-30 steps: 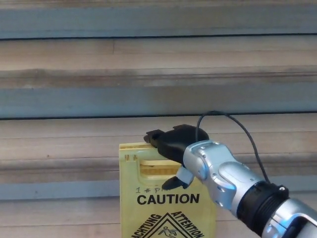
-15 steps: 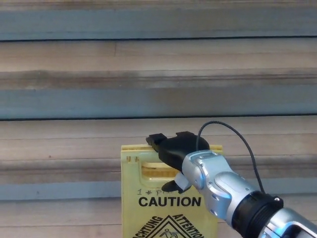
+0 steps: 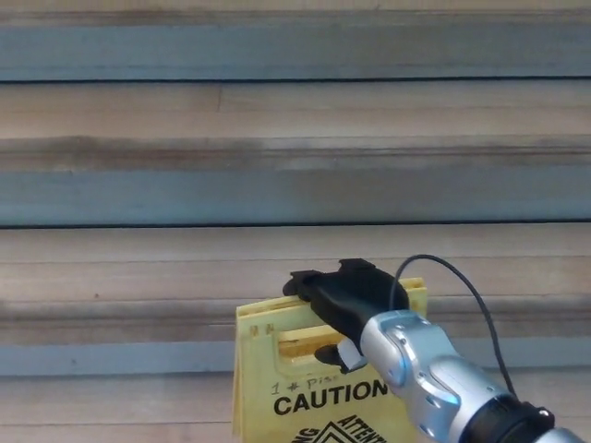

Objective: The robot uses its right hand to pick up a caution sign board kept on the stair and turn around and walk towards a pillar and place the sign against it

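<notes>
One yellow caution sign (image 3: 305,388) stands near the bottom edge. One robot hand (image 3: 340,297), the right, shows at its top. One black cable (image 3: 462,286) loops above the wrist. Several stair steps (image 3: 277,185) rise beyond.

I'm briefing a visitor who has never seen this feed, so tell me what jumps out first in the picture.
The bright yellow caution sign at the bottom centre catches the eye first, the triangle below its bold black CAUTION lettering cut off by the lower edge. Next is the robot's right hand, black on a silver forearm entering from the lower right, wrapped over the sign's top edge at the handle slot. Behind them, pale wooden stairs fill the rest of the view.
</notes>
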